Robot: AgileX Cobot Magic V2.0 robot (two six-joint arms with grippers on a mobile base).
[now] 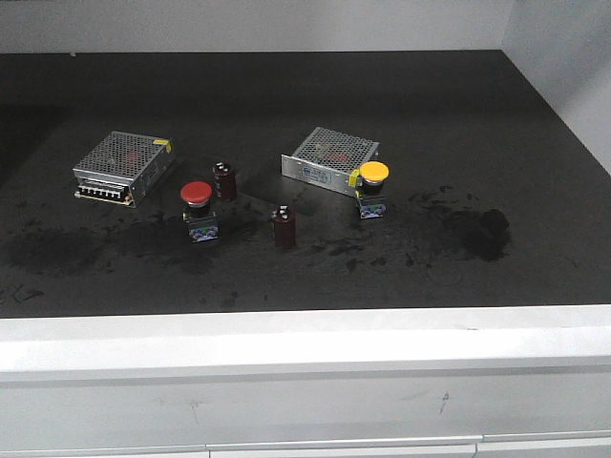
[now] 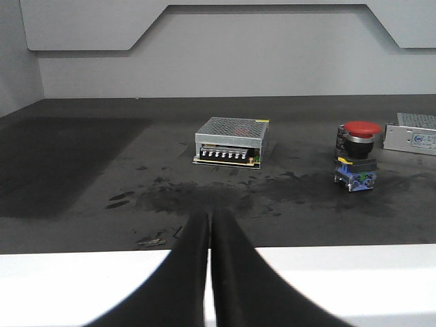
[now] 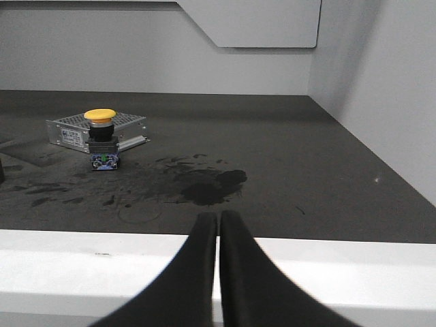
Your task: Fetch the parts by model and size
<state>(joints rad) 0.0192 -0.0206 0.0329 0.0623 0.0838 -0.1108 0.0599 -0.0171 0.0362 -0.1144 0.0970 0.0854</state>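
Red-capped switch (image 2: 357, 146) ahead-right of closed left end effector (image 2: 208, 216), yellow-capped switch (image 3: 101, 133) ahead-left of closed right end effector (image 3: 219, 216)

Both claws (image 2: 208, 221) (image 3: 219, 219) have 2 black tapered fingers (image 2: 180, 279).

Red-capped push-button switch (image 1: 198, 211) upright at left, yellow-capped push-button switch (image 1: 372, 189) upright at right, well apart

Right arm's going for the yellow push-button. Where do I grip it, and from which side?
Probably the dark collar under the cap of the yellow push-button, approached from the front, jaws closing left-right: the cap overhangs, and the power supply box sits close behind.
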